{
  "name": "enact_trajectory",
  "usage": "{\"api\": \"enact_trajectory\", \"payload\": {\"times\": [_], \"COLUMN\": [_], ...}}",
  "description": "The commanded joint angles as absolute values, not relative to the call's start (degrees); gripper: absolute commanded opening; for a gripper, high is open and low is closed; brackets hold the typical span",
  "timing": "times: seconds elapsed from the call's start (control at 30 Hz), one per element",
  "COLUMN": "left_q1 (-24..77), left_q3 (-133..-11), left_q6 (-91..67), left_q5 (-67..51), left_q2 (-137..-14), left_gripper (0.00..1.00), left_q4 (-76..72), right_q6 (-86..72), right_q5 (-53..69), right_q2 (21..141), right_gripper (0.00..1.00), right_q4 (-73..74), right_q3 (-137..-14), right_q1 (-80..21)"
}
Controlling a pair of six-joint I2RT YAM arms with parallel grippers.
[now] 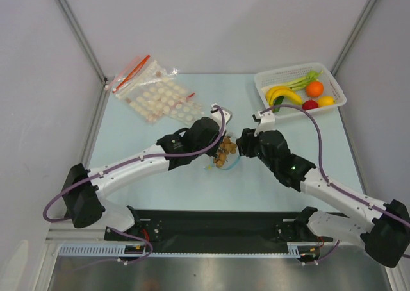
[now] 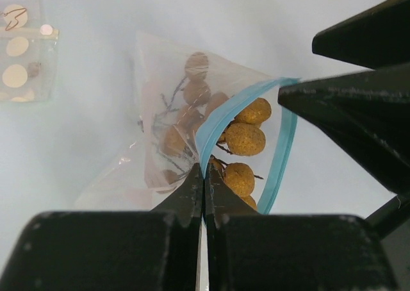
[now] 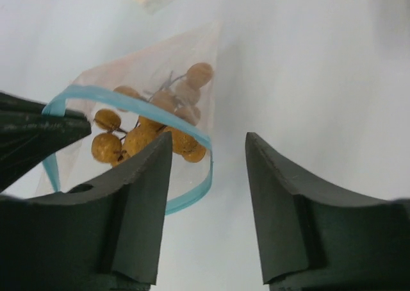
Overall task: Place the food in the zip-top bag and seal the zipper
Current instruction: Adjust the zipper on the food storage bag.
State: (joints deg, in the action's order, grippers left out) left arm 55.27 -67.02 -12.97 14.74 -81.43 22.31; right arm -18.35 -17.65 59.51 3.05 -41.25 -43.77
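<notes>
no readable text, labels, numbers anywhere

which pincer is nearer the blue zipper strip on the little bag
Left. The left pincer is shut on the zipper strip; the right pincer stands open close beside the bag, not clamping it.

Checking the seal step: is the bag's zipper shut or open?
Open. The zipper strips gape apart in a loop, and the tan fruits show through the mouth.
</notes>
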Motion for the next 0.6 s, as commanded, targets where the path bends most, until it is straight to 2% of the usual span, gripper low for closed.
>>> {"api": "enact_trajectory", "payload": {"times": [0.0, 0.23, 0.37, 0.47, 0.5, 0.57], "left_q1": [55.1, 55.0, 55.1, 55.0, 55.0, 55.1], "left_q3": [-68.3, -67.9, -66.8, -66.3, -66.2, -66.0], "left_q6": [-11.8, -11.3, -11.3, -11.2, -11.1, -11.0], "left_q5": [14.4, 12.1, 9.0, 9.4, 9.8, 11.3], "left_q2": [-80.1, -78.3, -76.5, -75.6, -75.5, -75.6], "left_gripper": [0.00, 0.00, 0.00, 0.00, 0.01, 0.01], "left_q4": [20.7, 20.5, 18.9, 18.5, 18.5, 18.6], "right_q6": [-16.8, -14.9, -15.3, -15.5, -16.3, -17.5], "right_q5": [-14.8, -15.9, -17.5, -19.0, -21.0, -23.8], "right_q2": [55.8, 55.2, 58.1, 58.9, 58.9, 58.7], "right_gripper": [0.57, 0.57, 0.47, 0.35, 0.21, 0.05], "right_q4": [-0.7, -1.2, 1.5, 2.6, 3.9, 5.4], "right_q3": [-39.0, -39.5, -41.3, -42.1, -42.4, -43.1], "right_q1": [-44.7, -45.7, -45.7, -46.0, -46.0, -45.9]}}
